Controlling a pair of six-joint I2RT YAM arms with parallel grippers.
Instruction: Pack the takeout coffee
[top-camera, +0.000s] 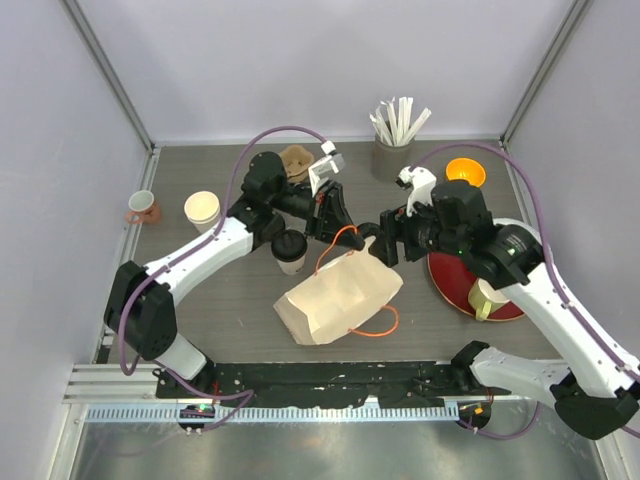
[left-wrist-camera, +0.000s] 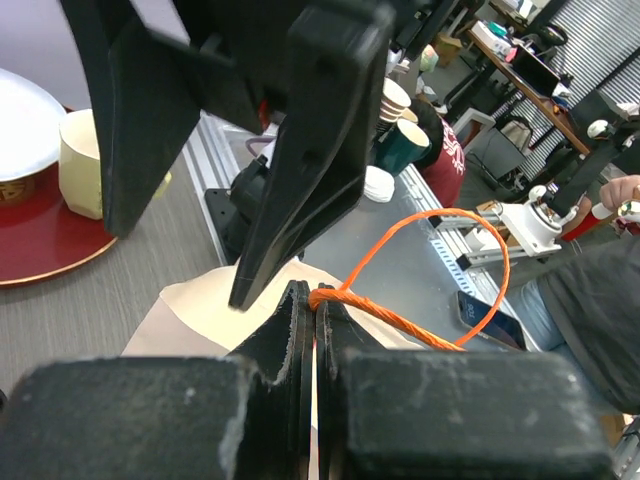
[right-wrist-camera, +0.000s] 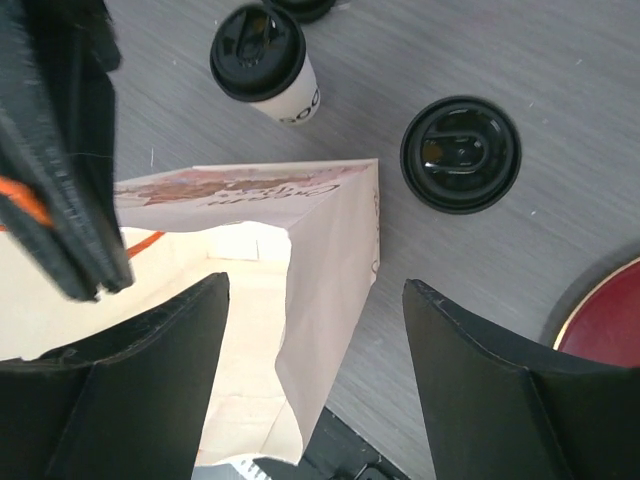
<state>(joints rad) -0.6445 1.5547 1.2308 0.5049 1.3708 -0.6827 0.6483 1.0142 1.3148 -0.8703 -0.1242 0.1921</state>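
One paper bag (top-camera: 335, 295), with two orange string handles (top-camera: 378, 327). One takeout coffee (top-camera: 290, 250) wearing a black lid, and one loose black lid (right-wrist-camera: 460, 155) on the counter (top-camera: 240, 310). One stack of cream cups (top-camera: 202, 210). One pinkish mug (top-camera: 143, 207). One orange bowl (top-camera: 465, 172). One red plate (top-camera: 450, 285) carrying one pale yellow cup (top-camera: 487, 298). One grey holder (top-camera: 390, 160) of white sticks (top-camera: 398, 118), too bunched to count. One brown object (top-camera: 297, 160), kind unclear.

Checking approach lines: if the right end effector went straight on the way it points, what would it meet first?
Probably the paper bag: the side wall at its open mouth sits right between the right end effector's spread fingers. How far off is unclear, but nothing else shows in between.
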